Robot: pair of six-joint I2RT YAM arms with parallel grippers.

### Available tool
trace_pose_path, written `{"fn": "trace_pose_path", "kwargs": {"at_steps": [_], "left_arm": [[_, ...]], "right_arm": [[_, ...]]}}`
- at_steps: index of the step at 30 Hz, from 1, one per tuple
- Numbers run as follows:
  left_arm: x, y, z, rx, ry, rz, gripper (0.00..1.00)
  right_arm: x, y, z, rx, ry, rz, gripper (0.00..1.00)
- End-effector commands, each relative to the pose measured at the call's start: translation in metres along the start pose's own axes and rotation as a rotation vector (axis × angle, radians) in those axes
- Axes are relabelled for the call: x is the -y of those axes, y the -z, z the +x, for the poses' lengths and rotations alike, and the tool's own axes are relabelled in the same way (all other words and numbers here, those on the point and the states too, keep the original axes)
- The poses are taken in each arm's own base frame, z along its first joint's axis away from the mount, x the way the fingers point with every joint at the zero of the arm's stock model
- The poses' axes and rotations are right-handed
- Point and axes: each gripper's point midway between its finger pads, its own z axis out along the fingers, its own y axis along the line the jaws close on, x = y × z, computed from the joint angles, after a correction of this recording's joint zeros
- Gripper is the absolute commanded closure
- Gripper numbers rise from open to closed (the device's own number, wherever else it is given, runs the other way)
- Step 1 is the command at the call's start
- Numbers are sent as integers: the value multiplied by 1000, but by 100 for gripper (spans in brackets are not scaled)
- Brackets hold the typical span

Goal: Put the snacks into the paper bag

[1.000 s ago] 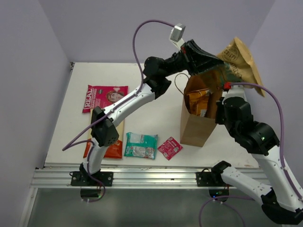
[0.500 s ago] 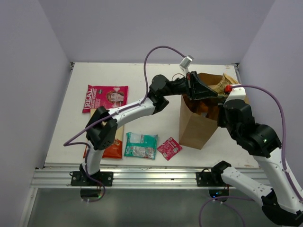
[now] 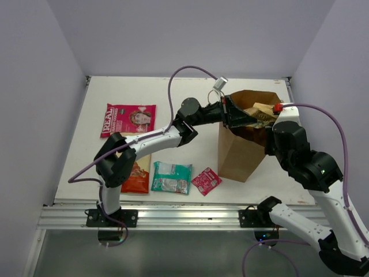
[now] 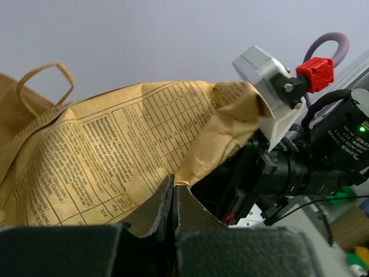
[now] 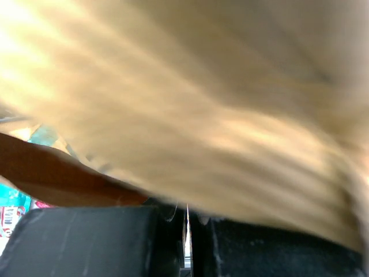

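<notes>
1. Left gripper (image 4: 173,199): jaws clamped on tan packet (image 4: 115,150), in mouth of paper bag (image 3: 233,153).
2. Right gripper (image 5: 187,214): jaws closed at bag's 3 o'clock rim.
3. Bag upright, table's 3 o'clock side.

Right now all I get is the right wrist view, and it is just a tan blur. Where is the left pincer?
Observer: From above, the left pincer is at the open mouth of the paper bag, which stands upright.
Operator: Is it carrying anything?
Observer: Yes. Its own wrist view shows it shut on the edge of a tan packet with printed text.
Operator: What is not bagged yet?
Observer: Four snacks lie left of the bag: the REAL packet, a red-orange packet, a teal-green packet and a small pink-red sachet.
</notes>
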Motion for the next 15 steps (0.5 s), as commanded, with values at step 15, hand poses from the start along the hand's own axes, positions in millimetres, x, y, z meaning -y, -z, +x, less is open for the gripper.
{"fn": "trace_pose_path", "kwargs": {"at_steps": [15], "left_arm": [[-69, 72, -65, 293, -196, -555, 100]], "right_arm": [[-2, 7, -17, 48, -42, -18, 100]]}}
